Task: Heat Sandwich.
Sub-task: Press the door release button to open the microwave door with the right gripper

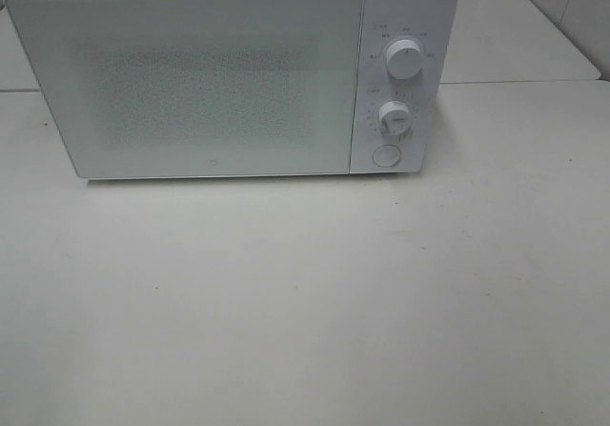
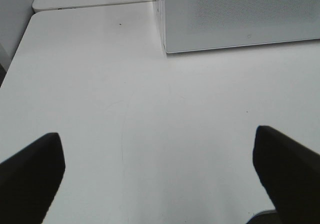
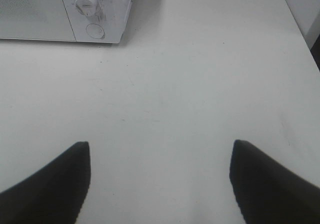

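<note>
A white microwave [image 1: 229, 73] stands at the back of the table with its door shut. It has two knobs, an upper knob [image 1: 404, 58] and a lower knob [image 1: 393, 115], and a round button [image 1: 385, 154] on its right panel. The sandwich and its plate are out of view. My left gripper [image 2: 157, 174] is open and empty above the bare table, near the microwave's left front corner [image 2: 165, 46]. My right gripper [image 3: 160, 179] is open and empty, with the microwave's control panel [image 3: 95, 13] ahead of it. Neither gripper shows in the exterior high view.
The white table [image 1: 305, 302] stretches in front of the microwave. A second table section [image 1: 515, 26] joins behind at the right. In the left wrist view the table's edge [image 2: 15, 58] runs along one side.
</note>
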Robot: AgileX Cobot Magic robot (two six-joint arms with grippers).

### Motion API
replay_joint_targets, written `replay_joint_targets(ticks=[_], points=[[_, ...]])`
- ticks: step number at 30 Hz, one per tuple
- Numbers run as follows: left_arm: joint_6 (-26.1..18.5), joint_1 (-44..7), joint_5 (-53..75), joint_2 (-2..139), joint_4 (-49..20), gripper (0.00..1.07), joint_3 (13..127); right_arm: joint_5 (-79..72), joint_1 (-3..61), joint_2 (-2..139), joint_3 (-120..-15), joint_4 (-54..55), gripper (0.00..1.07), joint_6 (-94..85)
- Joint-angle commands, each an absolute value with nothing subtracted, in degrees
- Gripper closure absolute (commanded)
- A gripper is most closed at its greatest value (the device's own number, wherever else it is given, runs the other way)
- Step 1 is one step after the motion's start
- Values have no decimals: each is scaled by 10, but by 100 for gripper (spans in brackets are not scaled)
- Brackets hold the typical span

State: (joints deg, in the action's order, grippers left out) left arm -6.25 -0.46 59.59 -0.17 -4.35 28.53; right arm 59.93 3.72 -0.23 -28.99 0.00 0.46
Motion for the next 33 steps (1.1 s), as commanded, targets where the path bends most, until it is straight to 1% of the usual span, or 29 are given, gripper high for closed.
replay_joint_targets(ticks=[1,7,19,30,33], points=[[-58,-6,595,-17,-48,9,284,594,33,-17,-289,0,32,6],[-58,-6,595,-17,-48,9,284,567,33,3,-304,6,32,6],[-58,-6,595,-17,-48,9,284,380,33,137,-306,5,31,6],[-58,-6,595,-17,-48,9,284,266,33,240,-278,6,31,7],[-58,-6,595,-17,-48,9,284,222,33,286,-273,6,31,9]])
